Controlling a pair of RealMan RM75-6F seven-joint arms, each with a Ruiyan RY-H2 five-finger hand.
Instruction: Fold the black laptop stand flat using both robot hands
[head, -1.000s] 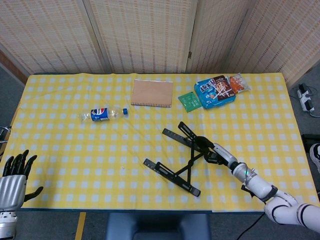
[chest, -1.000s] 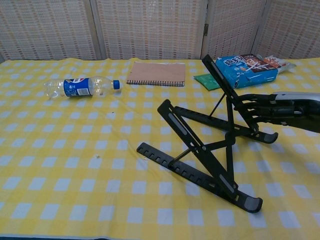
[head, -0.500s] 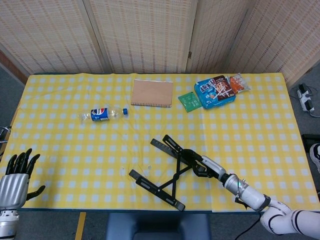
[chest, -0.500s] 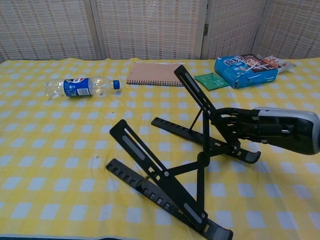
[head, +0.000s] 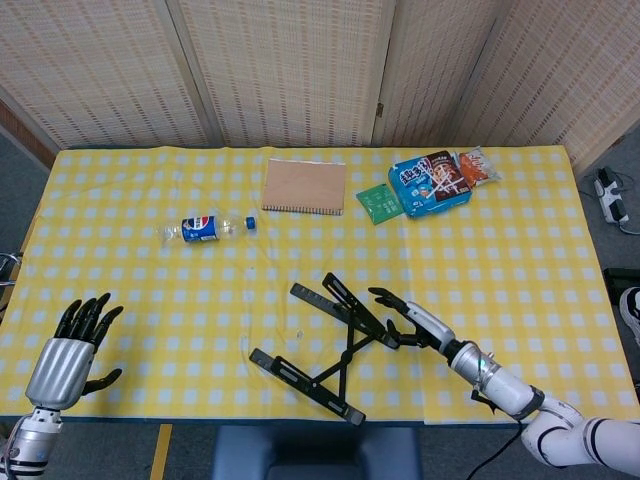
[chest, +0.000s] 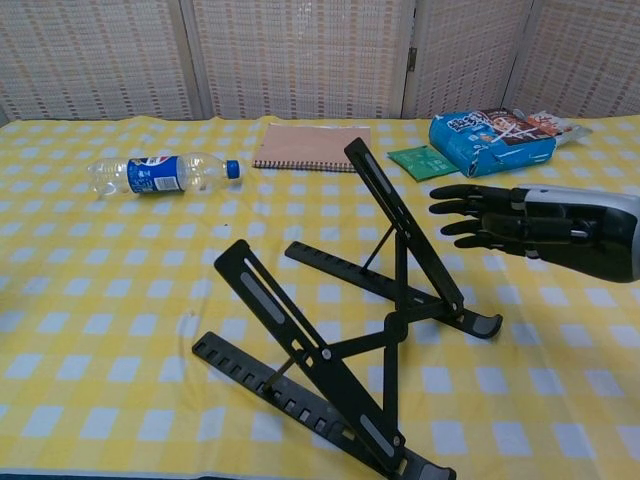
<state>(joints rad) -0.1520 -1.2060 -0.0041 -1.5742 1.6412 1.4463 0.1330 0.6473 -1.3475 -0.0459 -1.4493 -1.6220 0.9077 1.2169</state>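
The black laptop stand (head: 345, 306) (chest: 268, 304) stands unfolded on the yellow checked cloth, near the table's front edge and a little right of centre. Its two rails are propped up in an X on thin struts. My right hand (head: 408, 319) (chest: 500, 226) hovers just right of the stand's raised upper rail, fingers spread and straight, holding nothing; the chest view shows a small gap between fingertips and rail. My left hand (head: 72, 347) is over the front left corner of the table, fingers apart and empty, far from the stand. The chest view does not show it.
A Pepsi bottle (head: 205, 228) (chest: 150, 172) lies on its side at the mid left. At the back are a brown spiral notebook (head: 304, 186) (chest: 312, 147), a green packet (head: 379, 202) (chest: 420, 162) and a blue snack bag (head: 432, 182) (chest: 490, 135).
The right hand dragged the stand toward the front left, then let go and spread its fingers. The left hand has moved slightly in over the front left corner.
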